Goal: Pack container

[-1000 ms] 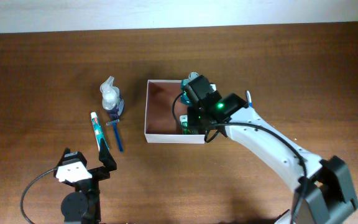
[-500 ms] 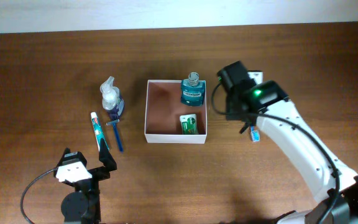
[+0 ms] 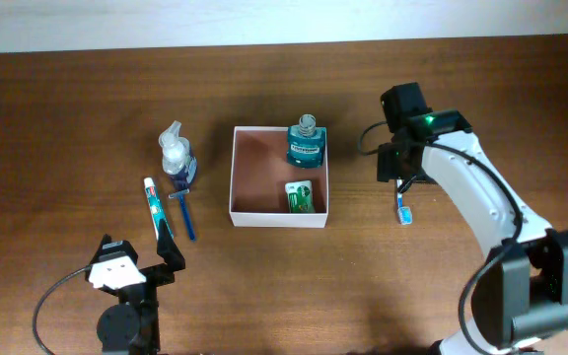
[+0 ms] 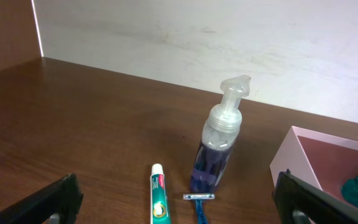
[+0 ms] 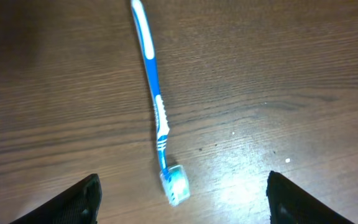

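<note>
1. Overhead: the container point(image 3: 277, 218) sits mid-frame with a teal bottle point(image 3: 306, 145) in its upper right corner. The right gripper point(image 3: 396, 170) hangs to its right, and the left gripper point(image 3: 138, 258) is lower left.
2. Left wrist: jaws wide apart; a pump bottle point(image 4: 219, 146) stands at centre.
3. Right wrist: jaws wide apart and empty, a toothbrush point(image 5: 156, 106) lying between them.

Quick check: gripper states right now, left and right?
Left gripper: open, holding nothing.
Right gripper: open, empty, above the toothbrush.

no legible text on toothpaste tube point(image 4: 158, 200) or mouthwash bottle point(image 3: 305, 144) label
</note>
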`<action>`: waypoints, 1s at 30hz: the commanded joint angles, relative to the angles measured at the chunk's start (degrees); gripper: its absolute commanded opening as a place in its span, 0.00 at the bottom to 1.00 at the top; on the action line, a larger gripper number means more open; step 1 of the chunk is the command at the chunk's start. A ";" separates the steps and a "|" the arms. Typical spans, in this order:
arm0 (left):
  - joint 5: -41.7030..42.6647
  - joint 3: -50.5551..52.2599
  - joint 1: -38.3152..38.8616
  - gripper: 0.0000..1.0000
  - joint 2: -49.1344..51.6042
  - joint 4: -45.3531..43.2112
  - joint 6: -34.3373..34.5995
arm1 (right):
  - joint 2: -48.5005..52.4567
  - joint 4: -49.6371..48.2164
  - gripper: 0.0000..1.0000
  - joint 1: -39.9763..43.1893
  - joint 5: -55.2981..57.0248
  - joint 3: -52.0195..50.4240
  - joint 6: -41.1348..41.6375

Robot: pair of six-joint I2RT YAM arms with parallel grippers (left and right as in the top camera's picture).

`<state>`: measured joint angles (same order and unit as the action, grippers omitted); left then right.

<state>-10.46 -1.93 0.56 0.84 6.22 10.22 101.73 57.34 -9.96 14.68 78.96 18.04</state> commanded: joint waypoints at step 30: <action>0.59 0.35 -0.35 0.99 -0.55 -0.20 -0.90 | 16.61 -6.67 0.27 5.92 -9.60 0.35 -10.51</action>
<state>-10.46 -1.93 0.56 0.84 6.20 10.22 117.08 50.89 -5.56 4.60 78.98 7.53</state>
